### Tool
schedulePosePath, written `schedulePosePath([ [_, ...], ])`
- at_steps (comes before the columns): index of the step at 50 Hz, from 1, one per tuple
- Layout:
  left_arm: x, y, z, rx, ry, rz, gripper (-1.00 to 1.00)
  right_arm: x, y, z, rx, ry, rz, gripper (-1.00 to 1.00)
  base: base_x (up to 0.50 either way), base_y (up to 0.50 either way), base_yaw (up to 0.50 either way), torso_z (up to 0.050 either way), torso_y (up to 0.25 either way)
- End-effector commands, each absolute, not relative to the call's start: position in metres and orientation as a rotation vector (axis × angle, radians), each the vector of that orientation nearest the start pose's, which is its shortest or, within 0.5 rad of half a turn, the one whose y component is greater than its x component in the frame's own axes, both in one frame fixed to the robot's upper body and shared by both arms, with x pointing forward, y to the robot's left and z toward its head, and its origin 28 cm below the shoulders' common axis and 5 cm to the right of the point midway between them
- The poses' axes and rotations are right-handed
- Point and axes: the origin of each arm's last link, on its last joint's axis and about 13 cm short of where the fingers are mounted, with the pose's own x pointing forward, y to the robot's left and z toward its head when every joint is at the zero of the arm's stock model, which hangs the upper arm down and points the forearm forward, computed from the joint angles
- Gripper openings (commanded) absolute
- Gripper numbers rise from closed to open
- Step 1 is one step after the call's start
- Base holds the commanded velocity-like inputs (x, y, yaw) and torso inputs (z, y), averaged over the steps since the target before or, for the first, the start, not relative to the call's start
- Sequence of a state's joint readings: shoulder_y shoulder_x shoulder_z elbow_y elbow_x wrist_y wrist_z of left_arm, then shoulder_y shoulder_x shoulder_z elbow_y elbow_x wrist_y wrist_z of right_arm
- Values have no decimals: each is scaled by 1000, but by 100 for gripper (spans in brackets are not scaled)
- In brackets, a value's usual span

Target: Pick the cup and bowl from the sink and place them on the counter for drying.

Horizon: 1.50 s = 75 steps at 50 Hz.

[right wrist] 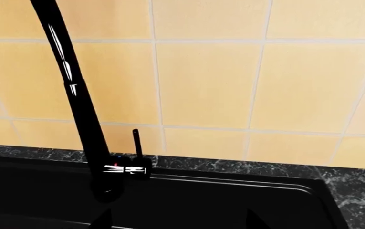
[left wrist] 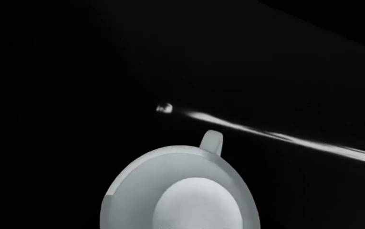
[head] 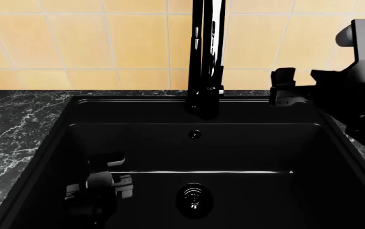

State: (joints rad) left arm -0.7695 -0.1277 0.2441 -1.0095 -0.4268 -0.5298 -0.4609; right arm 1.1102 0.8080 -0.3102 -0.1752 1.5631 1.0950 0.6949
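L claw (head: 106, 183) sits low inside the sink (head: 36, 157), near-left corner in head view, dark against the black basin; fingers apart or together: cannot tell. L wrist cam: cup (left wrist: 182, 191) directly below, white, open mouth up toward the lens, a small tab at its rim, standing on the sink floor. In head view cup is partly hidden under the L arm. Bowl not seen in any view. Drain (head: 194, 200) at basin centre, near edge, well apart from L claw. Overflow hole (head: 195, 135) on back wall. Tap (head: 206, 57) rises behind, glossy black. R claw (head: 284, 90) held above sink's back-right rim, beside tap, nothing in it; fingers seem apart. Table (head: 10, 124) marbled, left of sink. Yellow tiles (head: 106, 38) behind.
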Motion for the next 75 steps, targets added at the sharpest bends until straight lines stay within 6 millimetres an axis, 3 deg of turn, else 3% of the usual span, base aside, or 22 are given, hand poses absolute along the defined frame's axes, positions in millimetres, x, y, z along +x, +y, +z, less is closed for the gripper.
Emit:
schedulePosePath([
  [1, 324, 227, -2, 28, 828, 384, 100, 265, -176, 288, 21, 231, 130, 100, 0, 0, 0, 0, 0],
  [5, 324, 226, -3, 26, 825, 382, 100, 265, -176, 289, 20, 230, 128, 100, 0, 0, 0, 0, 0],
  [6, 324, 226, -2, 28, 823, 383, -100, 265, -176, 289, 20, 230, 127, 100, 0, 0, 0, 0, 0],
  [23, 321, 224, 14, 12, 776, 384, -100, 266, -175, 287, 27, 230, 131, 100, 1, 0, 0, 0, 0],
  [32, 312, 227, 38, 0, 726, 372, -100, 265, -174, 289, 25, 224, 134, 100, 0, 0, 0, 0, 0],
  [38, 298, 231, 69, 94, 641, 369, -100, 264, -173, 291, 31, 221, 139, 100, 0, 0, 0, 0, 0],
  [40, 287, 234, 79, -6, 707, 309, -100, 265, -175, 292, 37, 217, 133, 100, 0, 0, 0, 0, 0],
  [44, 276, 239, 107, -33, 749, 206, -100, 265, -175, 295, 46, 207, 128, 100, 0, 0, 0, 0, 0],
  [53, 274, 241, 169, 32, 653, 128, -100, 269, -175, 289, 59, 218, 131, 100, 0, 0, 0, 0, 0],
  [61, 276, 245, 210, 128, 603, 97, -100, 268, -178, 285, 68, 221, 125, 100, 0, 0, 0, 0, 0],
  [75, 277, 255, 254, 194, 580, 86, -100, 268, -179, 286, 69, 223, 129, 100, 0, 0, 0, 0, 0],
])
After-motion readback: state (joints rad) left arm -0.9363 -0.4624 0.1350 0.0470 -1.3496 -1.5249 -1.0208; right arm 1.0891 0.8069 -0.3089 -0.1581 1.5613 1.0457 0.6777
